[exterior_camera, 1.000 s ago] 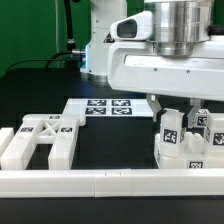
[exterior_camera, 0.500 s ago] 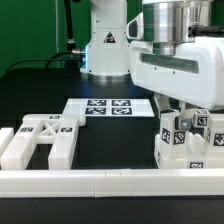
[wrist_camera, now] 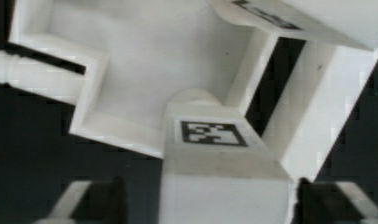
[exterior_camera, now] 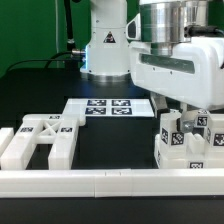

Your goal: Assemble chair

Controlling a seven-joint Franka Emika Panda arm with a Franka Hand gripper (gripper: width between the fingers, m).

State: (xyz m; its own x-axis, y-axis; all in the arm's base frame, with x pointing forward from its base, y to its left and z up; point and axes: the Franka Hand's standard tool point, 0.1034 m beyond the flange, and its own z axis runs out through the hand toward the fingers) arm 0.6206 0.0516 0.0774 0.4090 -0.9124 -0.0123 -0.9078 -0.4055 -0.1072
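A black bench [exterior_camera: 115, 140] stands before a green wall [exterior_camera: 30, 30]. A white rail [exterior_camera: 90, 180] lines its front edge, and the marker board [exterior_camera: 105, 106] lies mid-bench. The chair's flat frame [exterior_camera: 40, 138] sits by the rail at the exterior view's left, and its seat block [exterior_camera: 185, 152] at the right. The gripper [exterior_camera: 182, 118] hangs over the block with its fingers [wrist_camera: 92, 203] spread open and a dark gap beside the tagged post [wrist_camera: 212, 140].

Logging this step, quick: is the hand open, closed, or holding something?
Hand: open, fingers on either side of the tagged white chair part, with a gap visible beside one finger.
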